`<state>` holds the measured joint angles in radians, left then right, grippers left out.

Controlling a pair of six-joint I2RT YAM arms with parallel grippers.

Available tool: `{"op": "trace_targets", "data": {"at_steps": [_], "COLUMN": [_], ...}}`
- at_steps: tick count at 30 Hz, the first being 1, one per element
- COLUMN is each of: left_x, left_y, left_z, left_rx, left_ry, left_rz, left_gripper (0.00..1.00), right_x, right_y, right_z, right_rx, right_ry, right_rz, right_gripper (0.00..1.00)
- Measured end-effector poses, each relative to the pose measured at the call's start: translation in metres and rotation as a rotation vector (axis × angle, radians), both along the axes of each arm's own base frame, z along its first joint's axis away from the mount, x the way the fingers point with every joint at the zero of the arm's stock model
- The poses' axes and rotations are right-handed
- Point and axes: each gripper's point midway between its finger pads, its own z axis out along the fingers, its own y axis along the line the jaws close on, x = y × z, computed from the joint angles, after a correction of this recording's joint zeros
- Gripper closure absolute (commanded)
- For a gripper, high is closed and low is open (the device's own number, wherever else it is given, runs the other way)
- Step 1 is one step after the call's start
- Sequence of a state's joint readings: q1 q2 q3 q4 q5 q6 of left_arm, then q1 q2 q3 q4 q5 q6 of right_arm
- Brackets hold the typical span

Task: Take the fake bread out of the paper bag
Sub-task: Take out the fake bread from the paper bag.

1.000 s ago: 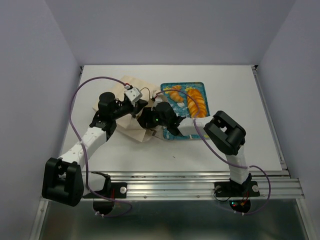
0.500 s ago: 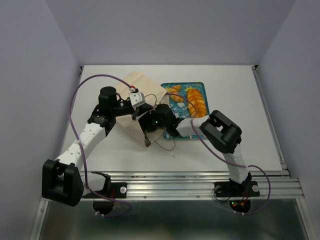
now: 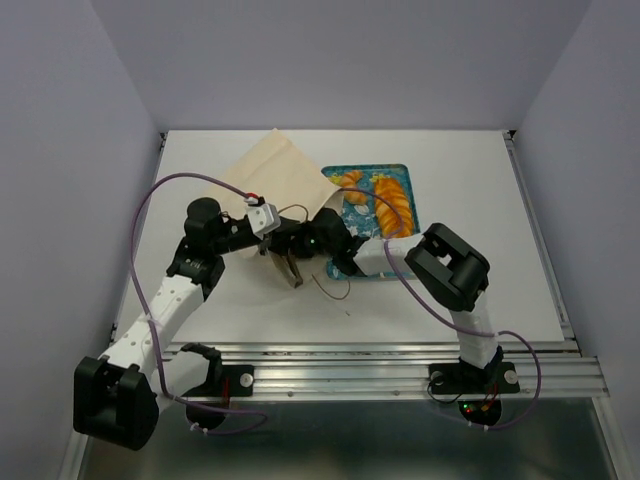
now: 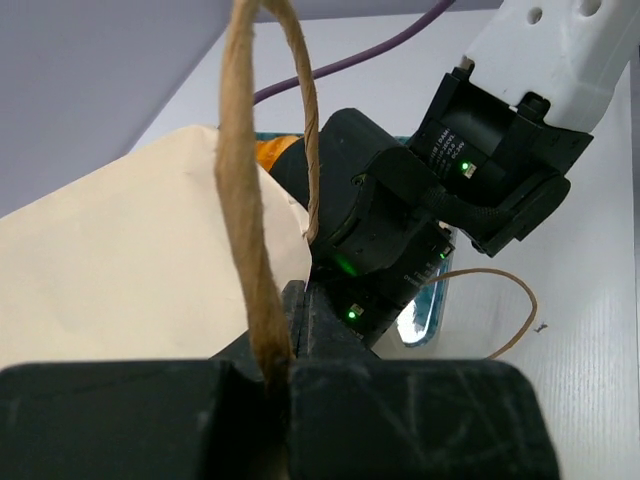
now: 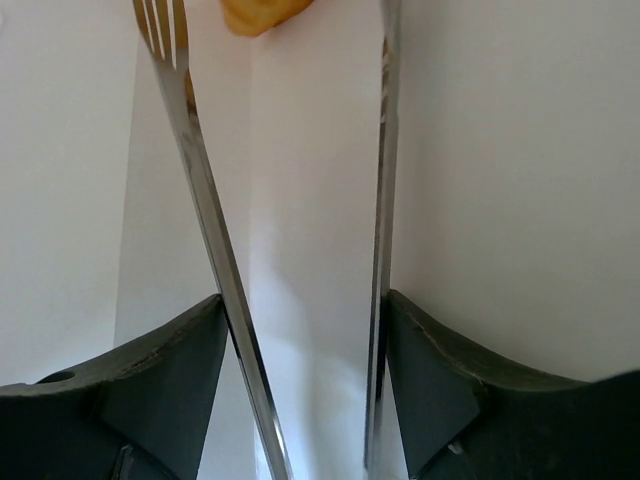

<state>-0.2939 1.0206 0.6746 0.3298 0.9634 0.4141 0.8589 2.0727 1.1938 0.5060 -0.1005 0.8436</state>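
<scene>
Two glossy orange pieces lie on the teal tray (image 3: pixel 335 172) at the upper middle of the top view: the braided loaf (image 3: pixel 393 203) on its right side and the croissant piece (image 3: pixel 351 186) on its left. The paper bag (image 3: pixel 272 172) stands tilted just left of the tray, its lower end raised off the surface (image 3: pixel 480 200) where both arms meet. A thin brown handle (image 3: pixel 333 290) trails loose below it. From here I judge a piece of bread is still in the bag. I cannot see inside the bag from above.

In the left wrist view, the left gripper (image 4: pixel 283 345) is clenched on the bag's other rope handle (image 4: pixel 250 200), which runs up out of the frame. The pale bag fills the left side, and a sliver of orange bread shows behind the right arm's black wrist (image 4: pixel 375 230).

In the right wrist view, the right gripper (image 5: pixel 275 40) is spread apart with nothing between its metal fingers (image 5: pixel 215 260). An orange tip of bread (image 5: pixel 262 14) sits at the top edge, untouched. What is left, I reckon, is gripping the bread in the bag and taking it out.
</scene>
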Motion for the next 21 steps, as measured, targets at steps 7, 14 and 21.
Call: {"op": "trace_targets", "data": {"at_steps": [7,14,21], "left_x": [-0.012,-0.013,0.001], "left_y": [0.002,0.001,0.004], "left_z": [0.006,0.013,0.025], "left_rx": [-0.032,-0.045,-0.106], "left_ry": [-0.026,-0.057,-0.027], "left_rz": [-0.006,-0.010,0.082], "left_gripper": [1.00,1.00,1.00], "right_x": [0.009,0.023,0.022], "right_y": [0.002,-0.003,-0.008], "right_z": [0.013,0.039,0.045], "right_rx": [0.035,0.136,0.175], "right_ry": [-0.020,-0.097,-0.106], "right_rz": [-0.033,-0.054,-0.039], "right_gripper": [0.57,0.85,0.99]}}
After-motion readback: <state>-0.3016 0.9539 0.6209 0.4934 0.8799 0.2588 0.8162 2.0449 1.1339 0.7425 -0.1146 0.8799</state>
